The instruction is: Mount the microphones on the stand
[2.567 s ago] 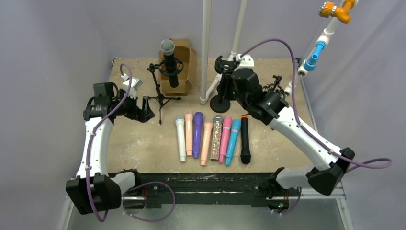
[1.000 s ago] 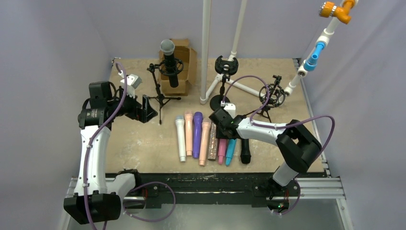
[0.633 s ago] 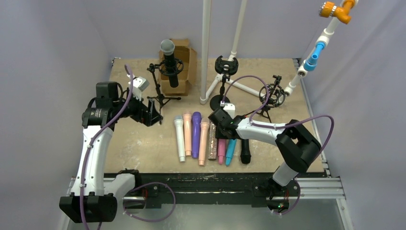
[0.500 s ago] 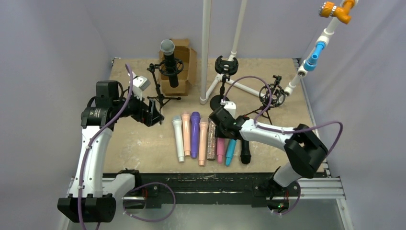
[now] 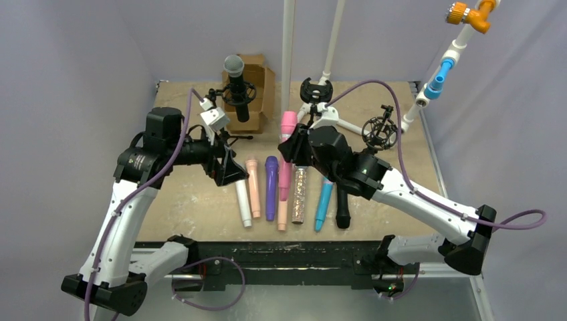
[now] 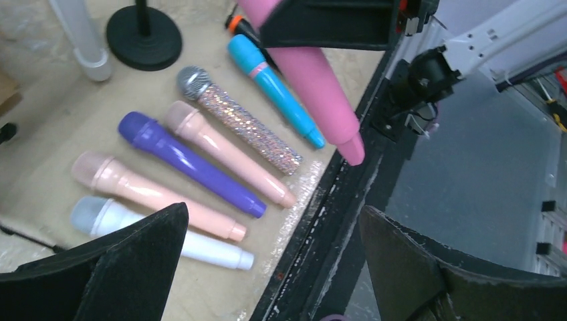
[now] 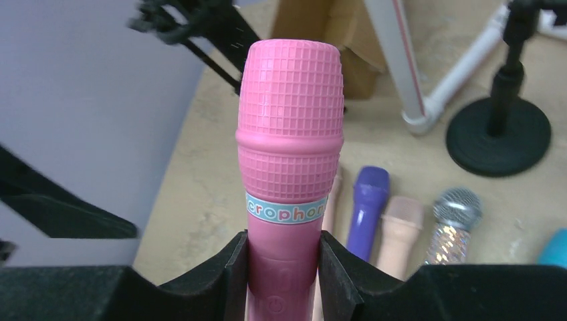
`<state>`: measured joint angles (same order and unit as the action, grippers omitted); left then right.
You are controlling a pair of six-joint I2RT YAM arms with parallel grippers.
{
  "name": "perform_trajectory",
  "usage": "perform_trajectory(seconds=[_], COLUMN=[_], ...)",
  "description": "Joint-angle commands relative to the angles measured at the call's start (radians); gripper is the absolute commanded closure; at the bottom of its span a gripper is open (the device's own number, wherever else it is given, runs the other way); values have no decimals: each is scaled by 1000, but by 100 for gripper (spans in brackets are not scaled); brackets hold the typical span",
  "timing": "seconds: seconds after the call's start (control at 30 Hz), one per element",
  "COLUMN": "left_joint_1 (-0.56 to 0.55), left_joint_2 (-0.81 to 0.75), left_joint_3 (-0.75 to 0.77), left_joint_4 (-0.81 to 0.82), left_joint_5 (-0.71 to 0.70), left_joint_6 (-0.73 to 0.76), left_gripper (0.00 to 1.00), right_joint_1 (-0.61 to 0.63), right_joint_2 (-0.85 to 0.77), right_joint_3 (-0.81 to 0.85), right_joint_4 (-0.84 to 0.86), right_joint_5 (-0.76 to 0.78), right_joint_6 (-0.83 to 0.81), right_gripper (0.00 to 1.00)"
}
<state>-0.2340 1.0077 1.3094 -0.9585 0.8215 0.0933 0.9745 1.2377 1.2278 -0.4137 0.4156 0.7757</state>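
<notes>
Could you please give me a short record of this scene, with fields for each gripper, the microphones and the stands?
right gripper: shut on the pink microphone, held above the row
left gripper: open, empty, near the row's left end
row of seven microphones: lying on the table
black microphone: mounted in the left tripod stand
empty stands: round-base stand, right tripod stand

arms [image 5: 127, 200]: white links, black joints | cables [image 5: 371, 81]: purple | jaws: black

Pink mic [image 7: 291, 134] w/ grid-pattern head, teal band; glitter mic [image 6: 249, 127] silver
</notes>
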Motion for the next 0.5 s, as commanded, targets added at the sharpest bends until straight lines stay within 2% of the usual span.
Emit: perform_trajectory(seconds=[0.0, 0.17, 0.37, 0.47], left_joint_1=[-88, -114, -114, -114], left_joint_2=[20, 49, 50, 39], left_joint_3=[58, 43, 3, -15], left_joint_4=[49, 116, 231, 263], left_joint_5=[78, 122, 200, 217], left_joint_6=[-72, -100, -171, -161], left_gripper=[0, 0, 0, 0], right_joint_1=[62, 147, 231, 253], right_joint_2=[23, 58, 75, 71], right_joint_3=[128, 186, 134, 105], right_joint_4=[160, 342, 560, 633], right_joint_5=[43, 102, 181, 206], right_joint_6=[-146, -265, -371, -405], right_gripper=[95, 95, 96, 96])
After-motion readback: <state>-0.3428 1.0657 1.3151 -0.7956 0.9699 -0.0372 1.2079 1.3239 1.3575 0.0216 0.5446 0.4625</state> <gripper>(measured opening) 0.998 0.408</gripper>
